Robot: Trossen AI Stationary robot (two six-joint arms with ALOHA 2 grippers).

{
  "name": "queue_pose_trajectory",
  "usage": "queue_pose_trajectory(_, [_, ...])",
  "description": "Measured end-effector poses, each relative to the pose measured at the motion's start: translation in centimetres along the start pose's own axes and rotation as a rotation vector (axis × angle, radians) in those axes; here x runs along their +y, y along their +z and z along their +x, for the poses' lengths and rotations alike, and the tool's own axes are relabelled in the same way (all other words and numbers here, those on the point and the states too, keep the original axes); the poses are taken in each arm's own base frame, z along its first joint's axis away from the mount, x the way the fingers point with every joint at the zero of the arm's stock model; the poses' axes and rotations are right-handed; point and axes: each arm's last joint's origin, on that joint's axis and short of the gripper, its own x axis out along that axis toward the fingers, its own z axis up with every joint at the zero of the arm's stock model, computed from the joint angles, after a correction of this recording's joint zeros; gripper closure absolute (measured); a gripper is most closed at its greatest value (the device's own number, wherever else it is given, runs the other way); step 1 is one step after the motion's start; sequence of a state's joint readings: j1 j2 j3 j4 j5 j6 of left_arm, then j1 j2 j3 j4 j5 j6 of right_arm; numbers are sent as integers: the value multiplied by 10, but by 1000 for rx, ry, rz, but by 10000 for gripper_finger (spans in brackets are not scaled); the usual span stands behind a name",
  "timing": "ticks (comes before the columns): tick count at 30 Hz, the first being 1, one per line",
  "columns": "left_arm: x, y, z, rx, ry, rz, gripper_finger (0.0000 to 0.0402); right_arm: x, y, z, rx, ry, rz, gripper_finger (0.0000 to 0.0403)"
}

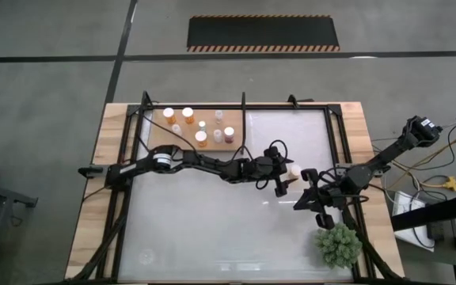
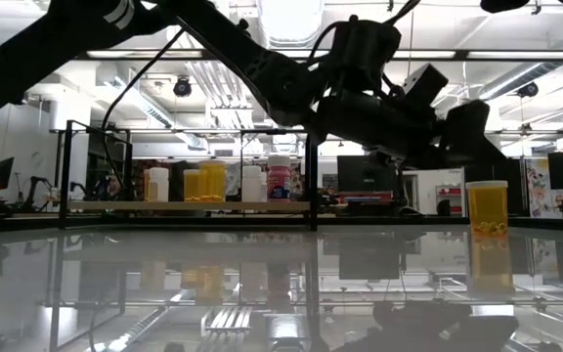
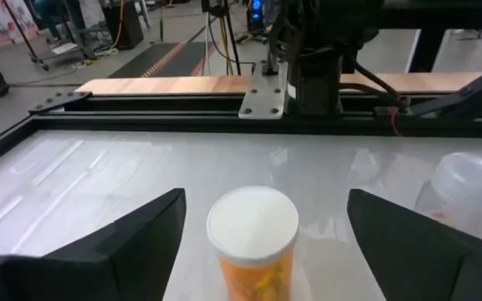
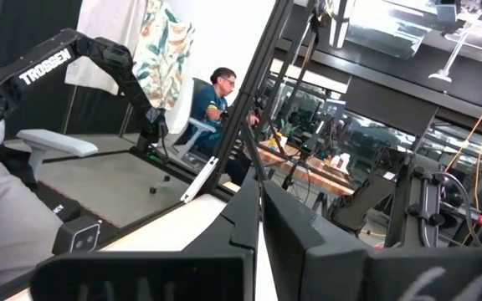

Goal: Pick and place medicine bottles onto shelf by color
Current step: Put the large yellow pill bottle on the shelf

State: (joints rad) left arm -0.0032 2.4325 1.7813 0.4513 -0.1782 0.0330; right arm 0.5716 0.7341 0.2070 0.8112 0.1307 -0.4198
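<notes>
An orange medicine bottle (image 3: 252, 251) with a white cap stands upright on the white tabletop near the middle right (image 2: 487, 207). My left gripper (image 3: 264, 194) reaches across the table (image 1: 285, 180) and is open. Its fingers stand on either side of this bottle without touching it. Several bottles (image 1: 201, 127) stand on the pale wood shelf (image 1: 157, 133) at the far left; they also show in the low view (image 2: 213, 184). My right gripper (image 4: 258, 238) waits shut at the right (image 1: 307, 198), tilted up toward the room.
A clear whitish bottle (image 3: 465, 188) sits just beside my left gripper's finger. A spiky green plant (image 1: 339, 245) stands at the near right corner. The shelf's black frame (image 1: 244, 119) borders the board. A person sits in the room beyond (image 4: 216, 96).
</notes>
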Motion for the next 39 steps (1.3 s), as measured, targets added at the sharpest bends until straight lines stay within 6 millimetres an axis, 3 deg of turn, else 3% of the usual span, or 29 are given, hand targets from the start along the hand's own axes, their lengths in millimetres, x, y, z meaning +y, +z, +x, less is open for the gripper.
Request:
queue_pose_trajectory(35, [1,-2,5,-47,1,-37,87,0,0,0,0,-2,-53,394])
queue_pose_trajectory(39, [0,-12,9,-28,7,-31,87,0,0,0,-3,-3,-64,394])
